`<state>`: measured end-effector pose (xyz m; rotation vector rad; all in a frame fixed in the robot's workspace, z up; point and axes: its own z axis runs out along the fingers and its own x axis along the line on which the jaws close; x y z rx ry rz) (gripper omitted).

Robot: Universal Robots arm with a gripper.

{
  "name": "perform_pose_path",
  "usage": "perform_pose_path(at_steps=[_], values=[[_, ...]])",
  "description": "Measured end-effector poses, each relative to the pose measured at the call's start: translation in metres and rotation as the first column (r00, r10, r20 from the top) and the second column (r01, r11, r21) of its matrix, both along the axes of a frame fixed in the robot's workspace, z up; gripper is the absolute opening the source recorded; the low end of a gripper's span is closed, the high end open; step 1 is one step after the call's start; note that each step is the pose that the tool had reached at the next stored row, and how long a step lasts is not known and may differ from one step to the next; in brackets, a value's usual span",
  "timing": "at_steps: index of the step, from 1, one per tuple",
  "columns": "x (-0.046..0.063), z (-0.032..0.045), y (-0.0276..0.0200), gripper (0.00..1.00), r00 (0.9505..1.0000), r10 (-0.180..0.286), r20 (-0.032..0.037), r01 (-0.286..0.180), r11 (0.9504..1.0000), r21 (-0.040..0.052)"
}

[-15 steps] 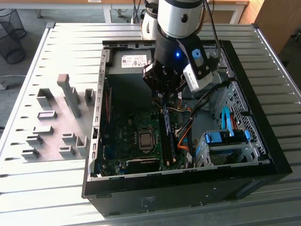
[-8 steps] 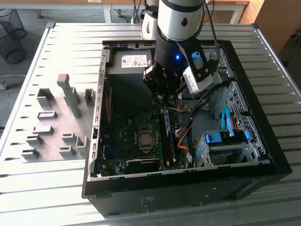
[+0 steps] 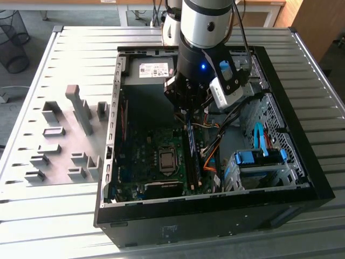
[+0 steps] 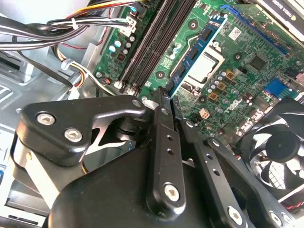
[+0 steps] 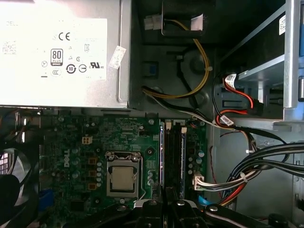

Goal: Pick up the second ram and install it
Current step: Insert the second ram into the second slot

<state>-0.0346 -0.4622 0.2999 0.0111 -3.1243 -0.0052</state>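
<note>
Hanging over the open PC case (image 3: 302, 186), the gripper (image 3: 188, 116) is down inside it, right above the green motherboard (image 3: 145, 154). In the second wrist view the gripper (image 4: 167, 97) has its fingers (image 4: 160, 123) pinched narrow on the second ram (image 4: 195, 52), a blue stick seen edge-on with black chips and a white label (it runs out from the fingertips across the board, beside the CPU socket (image 4: 205, 66)). Just to the other side are the long black ram slots (image 4: 151, 42). In the first wrist view the slots (image 5: 174, 159) run straight out from the fingertips (image 5: 164, 197), next to the CPU socket (image 5: 122, 178), with the silver power supply (image 5: 61, 52) further back. Grey fixture blocks (image 3: 64, 135) sit outside the case on the slatted table (image 3: 59, 210), toward the exterior view's left.
</note>
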Motion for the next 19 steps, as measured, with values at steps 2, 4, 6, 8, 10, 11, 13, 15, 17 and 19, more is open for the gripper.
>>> perform_pose_path(at_steps=[2,4,6,8,10,11,13,15,17,19], values=[[0.0,-0.0006,0.0,0.14,1.0,0.0,-0.0001,0.0,1.0,-0.0002],[0.0,-0.0007,0.0,0.14,1.0,0.0,0.0,0.0,1.0,-0.0004],[0.0,-0.0009,0.0,0.14,1.0,0.0,0.0,0.0,1.0,-0.0003],[0.0,-0.0016,-0.0001,0.14,1.0,0.0,0.0001,0.0,1.0,0.0],[0.0,-0.0028,-0.0006,0.14,1.0,0.0,0.0,0.0,1.0,-0.0003],[0.0,-0.0042,-0.0011,0.14,1.0,0.0,0.0,0.0,1.0,-0.0004],[0.0,-0.0076,-0.0016,0.14,1.0,0.0,0.0,0.0,1.0,-0.0004],[0.0,-0.0112,-0.0024,0.14,1.0,0.0,0.0,0.0,1.0,-0.0004],[0.0,-0.0148,-0.0026,0.14,1.0,0.0,0.0,0.0,1.0,-0.0004],[0.001,-0.0182,-0.0025,0.14,1.0,0.0,0.0,0.0,1.0,-0.0003]])
